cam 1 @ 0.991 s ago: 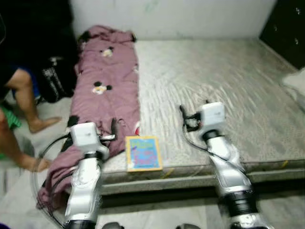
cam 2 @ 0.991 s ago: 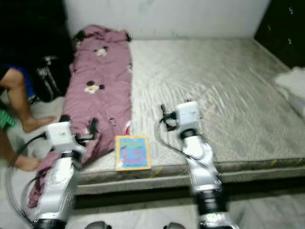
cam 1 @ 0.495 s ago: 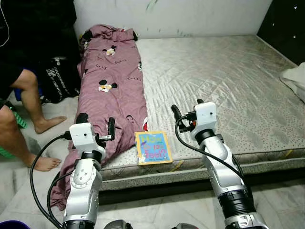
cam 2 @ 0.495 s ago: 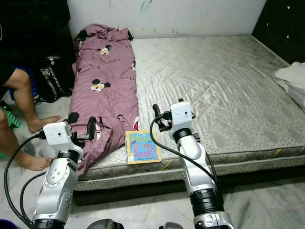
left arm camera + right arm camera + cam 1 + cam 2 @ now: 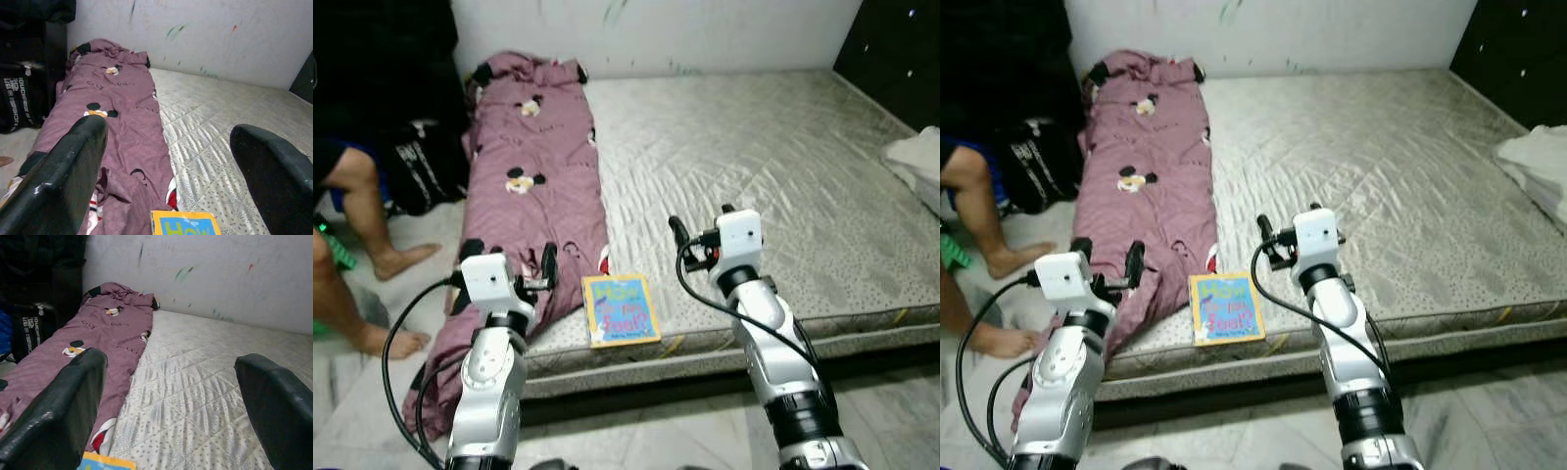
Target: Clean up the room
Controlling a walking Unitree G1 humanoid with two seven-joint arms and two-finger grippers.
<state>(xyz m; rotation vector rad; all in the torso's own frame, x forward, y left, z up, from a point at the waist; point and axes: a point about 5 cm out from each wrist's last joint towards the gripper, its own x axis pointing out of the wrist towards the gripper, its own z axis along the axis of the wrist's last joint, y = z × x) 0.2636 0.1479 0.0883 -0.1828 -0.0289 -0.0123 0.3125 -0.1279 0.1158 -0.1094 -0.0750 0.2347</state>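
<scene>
I see the book (image 5: 621,310) low centre in the left eye frame, flat on the near mattress (image 5: 783,166) edge beside the purple blanket (image 5: 533,176), long axis running away from me. It lies between my two grippers, closer to the left gripper (image 5: 505,259). The right gripper (image 5: 698,227) hangs over the mattress. Both have jaws spread wide, holding nothing.

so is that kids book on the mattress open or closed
Closed. The book lies flat near the front edge of the mattress, its front cover facing up, beside the purple blanket.
</scene>
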